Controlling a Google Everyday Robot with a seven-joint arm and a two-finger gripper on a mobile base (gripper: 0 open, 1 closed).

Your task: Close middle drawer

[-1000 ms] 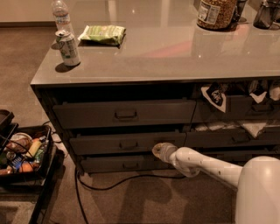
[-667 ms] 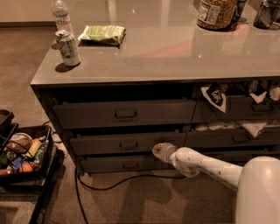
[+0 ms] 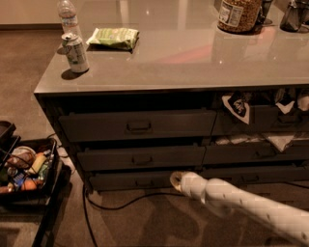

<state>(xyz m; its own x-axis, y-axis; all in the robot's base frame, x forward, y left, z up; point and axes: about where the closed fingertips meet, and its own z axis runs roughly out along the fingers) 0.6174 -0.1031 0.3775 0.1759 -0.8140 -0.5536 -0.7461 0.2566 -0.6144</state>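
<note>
My gripper [image 3: 175, 179] sits low by the right end of the middle drawer [image 3: 140, 158], which juts slightly out between the taller top drawer [image 3: 137, 125] and slim bottom drawer [image 3: 130, 181]; whether it grips anything, I cannot tell.

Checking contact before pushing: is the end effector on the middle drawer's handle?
No, the end effector sits below and right of the middle drawer's handle.

No lettering is legible on the counter: the white label on the jar [image 3: 236, 12], the print on the can [image 3: 76, 52], the green packet [image 3: 113, 37] and the band around the bottle [image 3: 67, 12] show only unreadable marks. The gripper [image 3: 176, 179] sits low, just below the middle drawer [image 3: 140, 158].
</note>
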